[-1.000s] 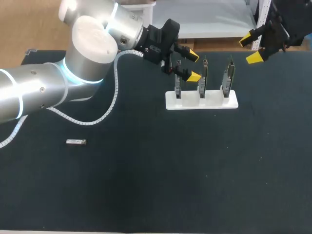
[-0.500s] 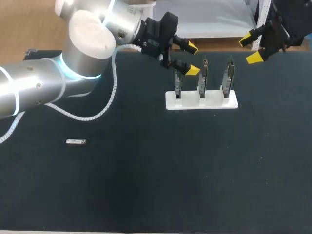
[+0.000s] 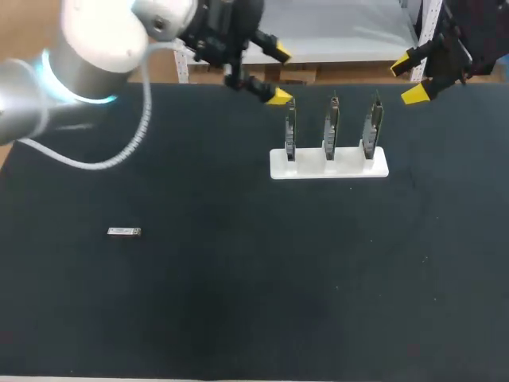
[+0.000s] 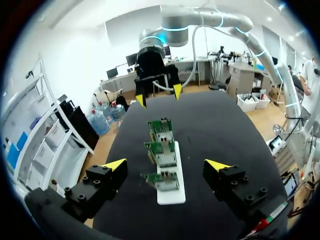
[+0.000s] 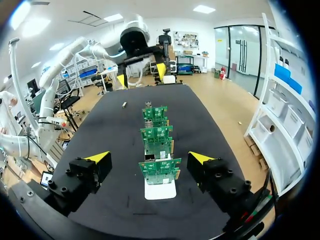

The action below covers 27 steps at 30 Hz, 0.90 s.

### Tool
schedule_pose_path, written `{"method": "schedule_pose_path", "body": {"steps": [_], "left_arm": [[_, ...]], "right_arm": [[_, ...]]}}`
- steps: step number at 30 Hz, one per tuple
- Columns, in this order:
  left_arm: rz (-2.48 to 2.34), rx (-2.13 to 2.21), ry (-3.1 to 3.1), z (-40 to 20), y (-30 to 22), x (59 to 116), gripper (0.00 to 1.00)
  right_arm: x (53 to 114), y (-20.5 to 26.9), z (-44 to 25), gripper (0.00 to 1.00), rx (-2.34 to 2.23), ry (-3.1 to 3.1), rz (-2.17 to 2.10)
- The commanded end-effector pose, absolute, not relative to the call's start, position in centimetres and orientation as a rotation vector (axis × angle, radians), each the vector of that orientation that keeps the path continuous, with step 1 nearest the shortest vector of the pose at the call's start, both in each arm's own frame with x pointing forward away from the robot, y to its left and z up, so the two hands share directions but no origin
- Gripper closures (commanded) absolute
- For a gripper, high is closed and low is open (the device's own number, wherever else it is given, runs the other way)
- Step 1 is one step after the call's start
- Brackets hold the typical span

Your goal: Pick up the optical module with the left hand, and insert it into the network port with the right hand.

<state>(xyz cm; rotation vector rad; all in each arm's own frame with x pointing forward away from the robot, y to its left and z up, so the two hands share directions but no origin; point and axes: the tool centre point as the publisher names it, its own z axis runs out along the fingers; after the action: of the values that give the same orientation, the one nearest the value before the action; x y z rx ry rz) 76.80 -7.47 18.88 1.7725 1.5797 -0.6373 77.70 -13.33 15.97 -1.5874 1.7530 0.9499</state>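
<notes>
Black bench (image 3: 238,318): module (image 3: 124,231) at left of frame, card stand (image 3: 328,163) upper centre; my left jaws and right jaws wide open, empty.

The table (image 3: 238,318) is plain black, the small module (image 3: 124,231) on it silvery grey. The boards (image 5: 159,134) are green, their base (image 5: 160,190) white. The left gripper (image 3: 278,76) and right gripper (image 3: 407,79) are black with bright yellow tips, and the left arm (image 3: 95,36) is silver with a glowing blue ring.

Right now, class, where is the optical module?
In the head view, the optical module lies flat on the left side of the table, alone, far from the white board stand.
</notes>
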Motion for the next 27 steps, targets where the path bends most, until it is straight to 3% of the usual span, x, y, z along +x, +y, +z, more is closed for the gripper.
{"method": "schedule_pose_path", "body": {"steps": [1,15,27], "left_arm": [[-0.407,1.775,1.696,22.0,-1.2,72.2,0.0],[0.095,1.92,2.075,18.7,12.1,65.2,0.0],[0.139,1.99,2.25,14.1,17.7,60.4,0.0]], "right_arm": [[77.5,-13.3,16.0,0.0,-1.586,1.753,0.945],[77.5,-13.3,16.0,0.0,-1.586,1.753,0.945],[77.5,-13.3,16.0,0.0,-1.586,1.753,0.945]]}}
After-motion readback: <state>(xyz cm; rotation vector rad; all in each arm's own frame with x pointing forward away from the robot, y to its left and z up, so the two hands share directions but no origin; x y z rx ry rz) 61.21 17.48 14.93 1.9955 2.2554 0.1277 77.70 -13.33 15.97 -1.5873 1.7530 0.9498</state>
